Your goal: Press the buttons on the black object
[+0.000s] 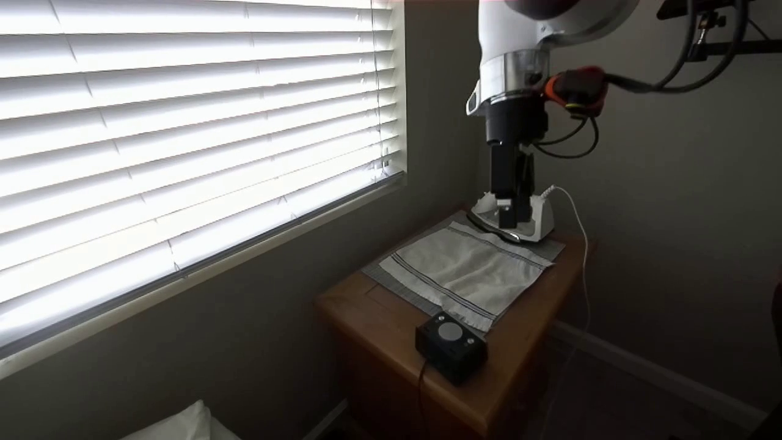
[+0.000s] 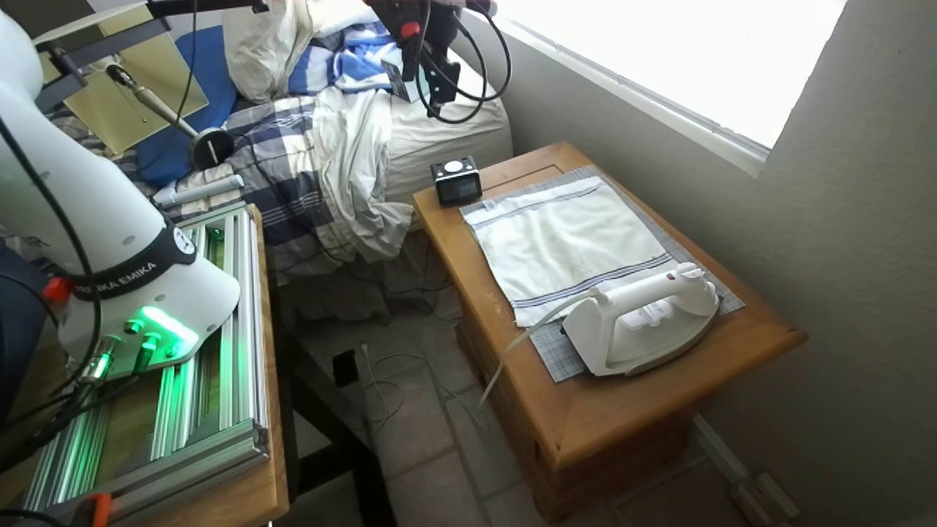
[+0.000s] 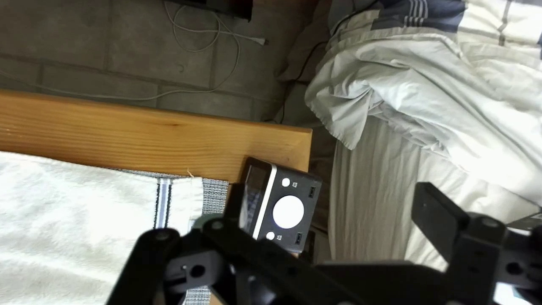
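1. Nearest the camera in an exterior view, at far left, aluminium rails (image 2: 245,315) carry the white Franka arm (image 2: 110,219), its base lit green.
2. Next comes a bed (image 2: 446,143) covered with blue-and-white plaid bedding (image 2: 274,157) and a rumpled pale sheet (image 2: 351,146).
3. Robotiq gripper (image 3: 334,207), its two fingers (image 3: 436,216) spread wide in the wrist view, hangs well above the level of the wooden nightstand (image 2: 629,402); black cables (image 2: 509,64) loop across it in an exterior view.
4. Black tabletop device (image 2: 457,183), well below the gripper, stands on the nightstand's bedside corner. On top it bears a large round white button (image 3: 288,212) and two small white buttons (image 3: 286,182). One finger covers part of its screen side in the wrist view, and a dark cord (image 1: 420,391) drops over the edge beside it.
5. White striped towel (image 2: 571,234) lies spread over a gray placemat (image 2: 556,355) just beside the device; whether they touch cannot be told.
6. White clothes iron (image 1: 544,221), partly blocked by the gripper in an exterior view, sits handle-up at the nightstand's opposite end, well apart from the device, its white cord (image 2: 512,348) trailing over the edge.
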